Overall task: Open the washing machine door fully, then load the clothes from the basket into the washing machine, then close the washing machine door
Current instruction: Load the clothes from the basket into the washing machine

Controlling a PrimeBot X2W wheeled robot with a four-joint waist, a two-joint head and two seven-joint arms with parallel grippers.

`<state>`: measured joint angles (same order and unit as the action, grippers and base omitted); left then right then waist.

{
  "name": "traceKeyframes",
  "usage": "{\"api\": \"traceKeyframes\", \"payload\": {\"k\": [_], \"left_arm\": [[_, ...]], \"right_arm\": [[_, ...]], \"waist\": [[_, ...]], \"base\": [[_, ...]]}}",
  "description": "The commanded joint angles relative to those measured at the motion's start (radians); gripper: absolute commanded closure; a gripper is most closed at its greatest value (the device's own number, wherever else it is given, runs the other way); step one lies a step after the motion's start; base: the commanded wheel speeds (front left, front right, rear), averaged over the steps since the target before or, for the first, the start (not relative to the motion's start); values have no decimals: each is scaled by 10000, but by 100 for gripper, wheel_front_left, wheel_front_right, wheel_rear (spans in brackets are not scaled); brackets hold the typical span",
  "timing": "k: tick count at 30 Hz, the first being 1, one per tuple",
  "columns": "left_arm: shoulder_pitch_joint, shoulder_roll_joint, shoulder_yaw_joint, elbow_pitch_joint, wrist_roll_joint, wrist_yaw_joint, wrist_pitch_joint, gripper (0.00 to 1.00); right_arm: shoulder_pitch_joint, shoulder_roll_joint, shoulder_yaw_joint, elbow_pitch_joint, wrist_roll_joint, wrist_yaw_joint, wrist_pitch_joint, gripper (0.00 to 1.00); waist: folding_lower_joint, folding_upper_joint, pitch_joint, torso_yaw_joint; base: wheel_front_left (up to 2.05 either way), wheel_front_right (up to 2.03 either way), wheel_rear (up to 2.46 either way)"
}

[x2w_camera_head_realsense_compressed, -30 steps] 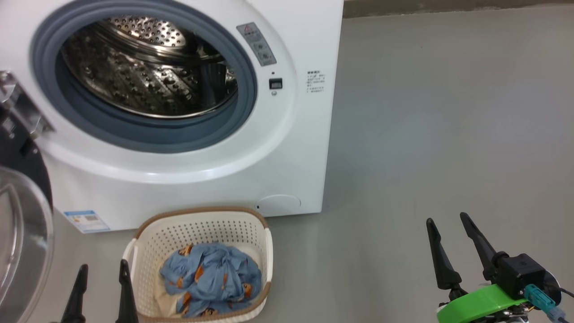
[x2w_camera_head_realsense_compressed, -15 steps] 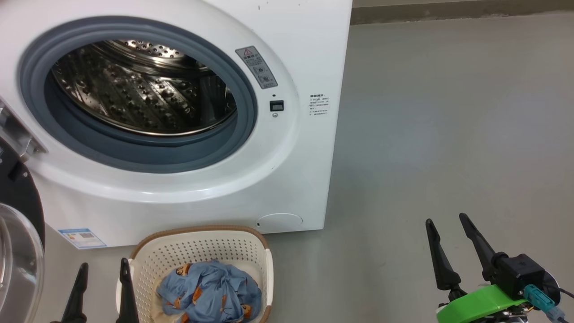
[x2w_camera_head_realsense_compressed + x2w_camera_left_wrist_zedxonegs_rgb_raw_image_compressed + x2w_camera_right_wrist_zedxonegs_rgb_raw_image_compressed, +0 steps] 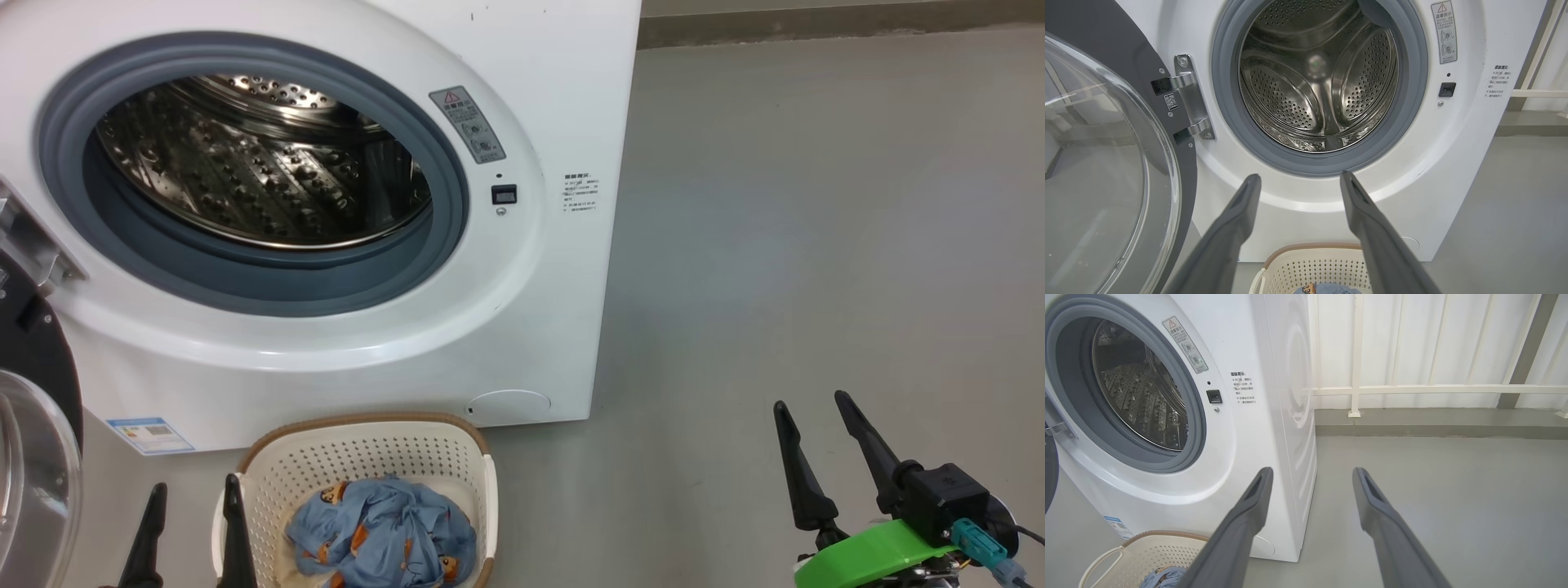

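Base has driven closer to the washer since a second ago, arms carried along, so washer and basket sit lower in frame; the things themselves haven't shifted, both grippers hold the same pose.

Left gripper (image 3: pixel 194 483) is at lower left, fingers spread wide, nothing between them. Its right finger overlaps the basket's left edge in head view; can't tell if it touches. In left wrist view the left gripper (image 3: pixel 1299 176) points at the lower washer front, with the basket rim below it.

Right gripper (image 3: pixel 810 402) is at lower right over bare grey floor (image 3: pixel 816 245), well apart from basket and washer, jaws wide, empty. It has a green bracket (image 3: pixel 873 555) at the wrist.

Basket (image 3: pixel 359 423) stands on the floor just in front of the washing machine (image 3: pixel 539 327), below the drum opening. Clothes (image 3: pixel 384 527) lie bunched inside the basket, light blue with orange prints, a cream piece under them.

Washing machine door (image 3: pixel 41 359) is swung open to the left, its glass bowl at the frame edge, hung on a metal hinge (image 3: pixel 1190 98). Grey rubber ring (image 3: pixel 269 286) surrounds the steel drum (image 3: pixel 261 163); no garment visible inside. Blue label sticker (image 3: pixel 151 434) is at the lower left of the front panel. White railing (image 3: pixel 1433 390) stands behind, to the right of the washer.
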<state>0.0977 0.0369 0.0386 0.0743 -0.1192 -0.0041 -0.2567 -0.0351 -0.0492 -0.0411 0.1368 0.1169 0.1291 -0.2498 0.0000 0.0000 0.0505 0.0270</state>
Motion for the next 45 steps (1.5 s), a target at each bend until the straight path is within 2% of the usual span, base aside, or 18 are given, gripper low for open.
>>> {"api": "traceKeyframes", "payload": {"k": [1,45], "left_arm": [[-250,133,302,-149,-102,-25,-51,0],[-288,133,178,93,-396,-147,-51,0]], "right_arm": [[-109,-71,283,-201,23,16,-120,0],[-220,-37,270,-40,108,16,-120,0]], "waist": [[0,0,-9,-1],[0,0,194,32]], "base": [[0,0,0],[0,0,0]]}}
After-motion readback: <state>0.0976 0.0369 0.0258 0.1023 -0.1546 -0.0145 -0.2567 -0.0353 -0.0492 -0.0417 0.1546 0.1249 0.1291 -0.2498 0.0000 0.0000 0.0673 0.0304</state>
